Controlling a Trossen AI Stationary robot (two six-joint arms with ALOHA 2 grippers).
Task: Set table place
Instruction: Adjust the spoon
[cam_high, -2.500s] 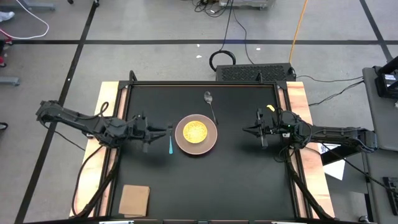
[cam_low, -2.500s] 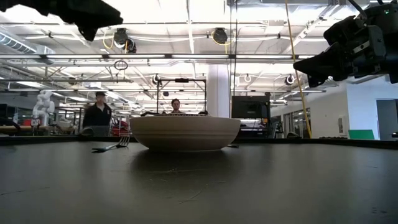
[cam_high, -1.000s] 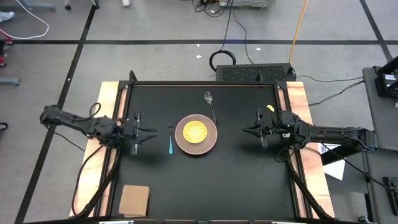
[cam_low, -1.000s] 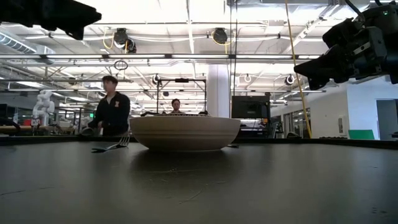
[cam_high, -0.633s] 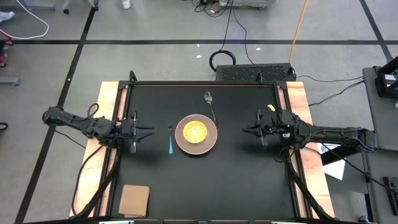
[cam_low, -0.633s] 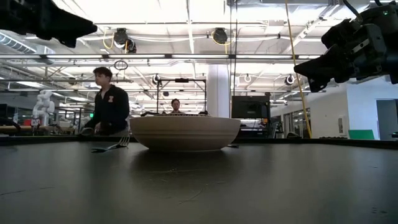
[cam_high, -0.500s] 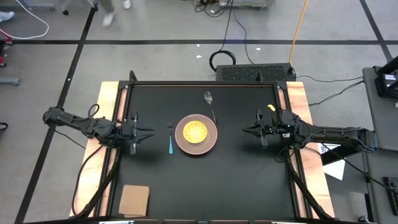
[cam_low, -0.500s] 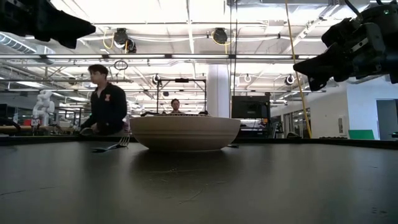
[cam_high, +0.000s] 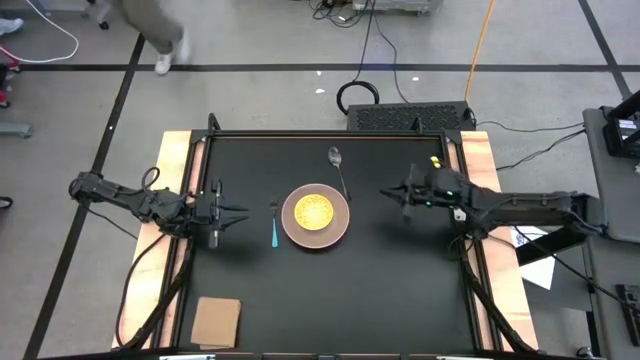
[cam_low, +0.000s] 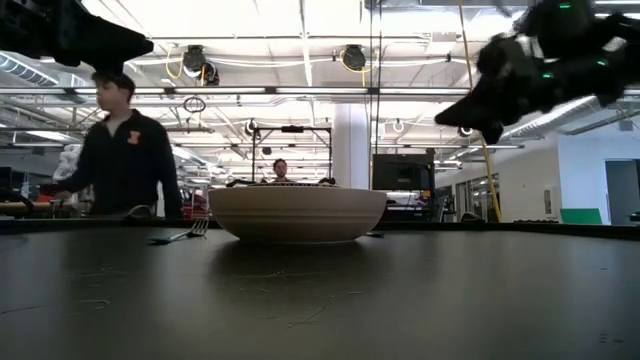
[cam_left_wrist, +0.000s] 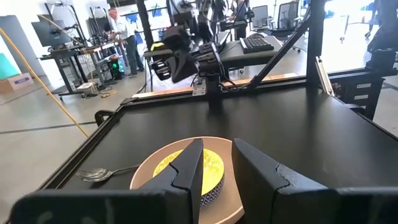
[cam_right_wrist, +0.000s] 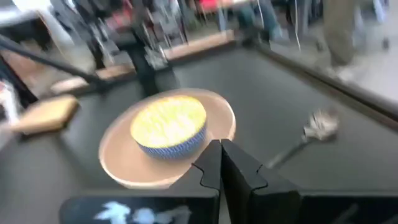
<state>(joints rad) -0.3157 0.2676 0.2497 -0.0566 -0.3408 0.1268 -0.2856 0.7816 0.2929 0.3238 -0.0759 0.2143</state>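
Note:
A pinkish-tan plate (cam_high: 338, 232) lies at the middle of the black table (cam_high: 400, 290), with a yellow dish (cam_high: 314, 211) standing on it. A thin light-blue utensil (cam_high: 275, 230) lies flat just left of the plate. A silver spoon (cam_high: 339, 170) lies flat beyond the plate, its bowl toward the far edge. My left gripper (cam_high: 243, 212) hovers open left of the blue utensil, pointing at the plate. My right gripper (cam_high: 385, 194) hovers shut right of the plate and near the spoon's handle. It also shows in the right wrist view (cam_right_wrist: 224, 163). Both are empty.
A tan cardboard-like square (cam_high: 216, 321) lies at the table's near left corner. Pale wooden strips (cam_high: 478, 165) run along the left and right edges. A person (cam_low: 125, 160) walks past beyond the far edge, and another sits farther back.
My right gripper has gone toward the table's left and far edges, closer to the spoon and plate, and stays shut. The plate, dish, spoon and blue utensil have not moved. A person has walked past behind the table.

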